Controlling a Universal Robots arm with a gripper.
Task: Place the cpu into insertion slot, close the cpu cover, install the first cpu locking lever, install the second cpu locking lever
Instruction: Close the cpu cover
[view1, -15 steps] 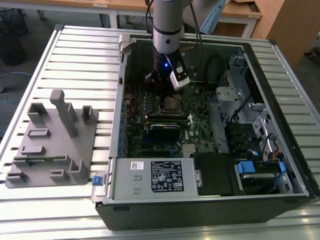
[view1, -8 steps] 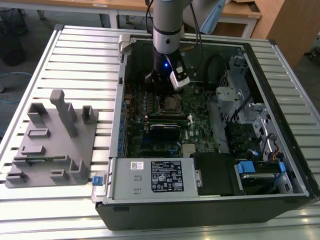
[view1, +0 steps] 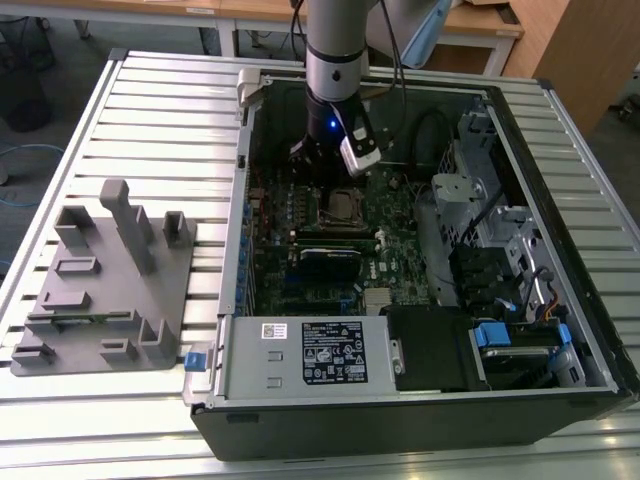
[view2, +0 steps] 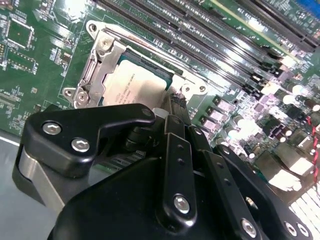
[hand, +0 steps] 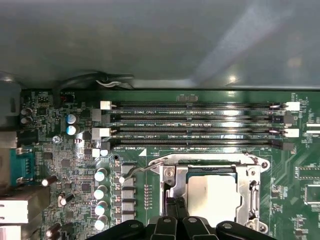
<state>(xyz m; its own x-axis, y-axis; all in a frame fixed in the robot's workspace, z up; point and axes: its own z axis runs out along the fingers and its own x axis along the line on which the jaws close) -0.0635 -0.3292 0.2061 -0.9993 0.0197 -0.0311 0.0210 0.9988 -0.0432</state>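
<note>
A grey metal bench (view1: 160, 110) with long ribs holds an open computer case (view1: 420, 425). Wooden desks (view1: 480, 20) stand behind it. On the exterior view's left, a grey plastic rack (view1: 110, 280) sits on the bench, close beside the case, with bare ribs all around it.

Nearest inside the case is a silver power box (view1: 250, 350) with a white label (view1: 325, 352). Its black writing is too small to read. Just past it lies a black card (view1: 328, 262). Past the card is the socket (view1: 341, 205), and the arm (view1: 335, 50) comes down right beside it.

In both wrist views the chip (hand: 217, 192) lies flat in the socket. The silver cover (hand: 252, 192) lies down around it, so the chip shows through the big window. The black fingers (hand: 171, 212) are squeezed together right at one edge of the socket. I cannot tell if they pinch anything. A thin wire lever (hand: 136, 171) bends out beside the socket, near the fingers.

Past the socket run four long dark slots (hand: 195, 129) with tiny white writing between them. There is little room between the socket and the slots. Beyond them is the grey wall (hand: 160, 40) of the case.
</note>
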